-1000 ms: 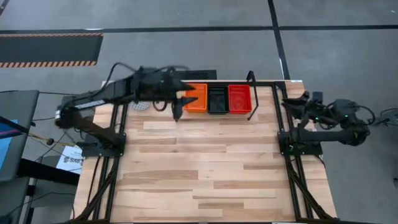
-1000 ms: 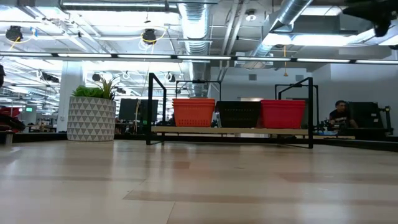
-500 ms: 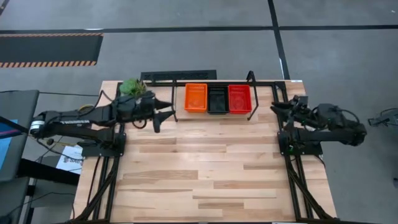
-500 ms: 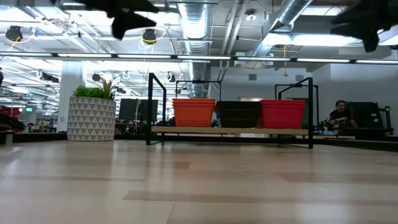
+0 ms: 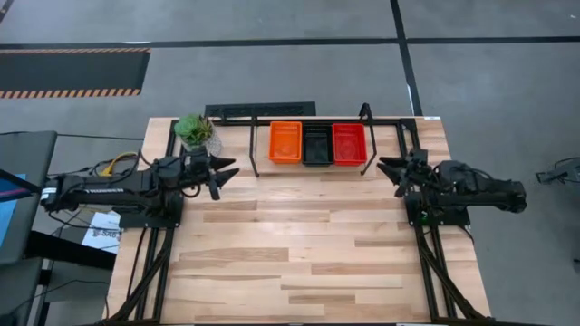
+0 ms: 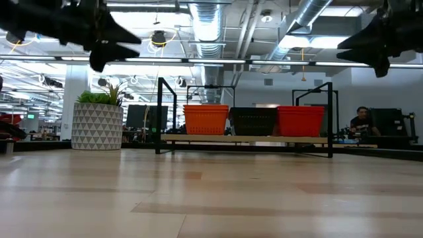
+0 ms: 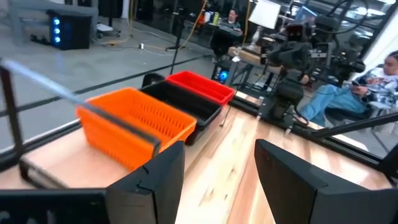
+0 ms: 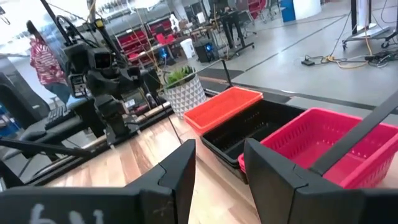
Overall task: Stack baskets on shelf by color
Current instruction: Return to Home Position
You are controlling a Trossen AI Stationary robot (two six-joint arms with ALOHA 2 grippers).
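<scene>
Three stacks of baskets stand side by side on the wooden board of the shelf (image 5: pixel 362 116) at the table's far edge: orange (image 5: pixel 285 142) on the left, black (image 5: pixel 317 143) in the middle, red (image 5: pixel 349 143) on the right. The low view shows them as orange (image 6: pixel 205 119), black (image 6: pixel 253 121) and red (image 6: pixel 301 120). My left gripper (image 5: pixel 224 174) is open and empty, high above the table, left of the shelf. My right gripper (image 5: pixel 391 174) is open and empty too, right of the shelf. Both point toward the table's middle.
A white patterned plant pot (image 5: pixel 195 129) stands on the table's far left corner, close behind my left gripper. Black arm frames (image 5: pixel 163 217) (image 5: pixel 426 217) run along the table's left and right sides. People sit in the room behind the table.
My left gripper has drawn back from the orange basket stack toward the table's left and near side. My right gripper has swung from the table's right edge toward its middle. The baskets have stayed where they were.
</scene>
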